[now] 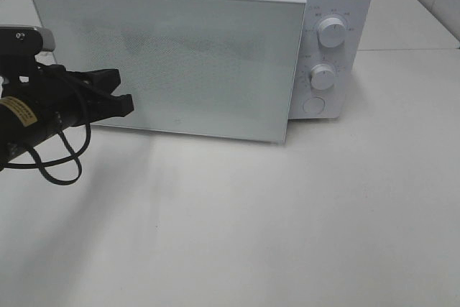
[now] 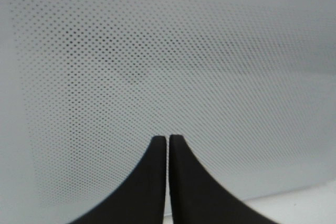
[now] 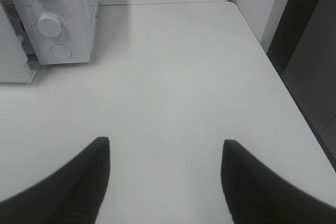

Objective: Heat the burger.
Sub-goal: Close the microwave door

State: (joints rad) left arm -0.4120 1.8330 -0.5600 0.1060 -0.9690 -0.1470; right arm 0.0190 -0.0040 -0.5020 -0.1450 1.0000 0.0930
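Microwave (image 1: 338,41) door (image 1: 180,62) ajar, its edge by the knobs standing off the body; bare table (image 1: 287,213) lies wide in front of the microwave and to its knob side. Left gripper (image 1: 129,104), jaws pressed together, sits close against the door's face; right gripper (image 3: 165,182) hangs spread and empty over the table. Burger out of sight, so its place and look cannot be told.

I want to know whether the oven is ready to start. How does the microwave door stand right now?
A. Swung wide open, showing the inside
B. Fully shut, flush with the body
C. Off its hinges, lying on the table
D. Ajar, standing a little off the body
D: the microwave door stands off the microwave body on the dial side, with a gap along its top edge; the left gripper, shut, is in front of it.
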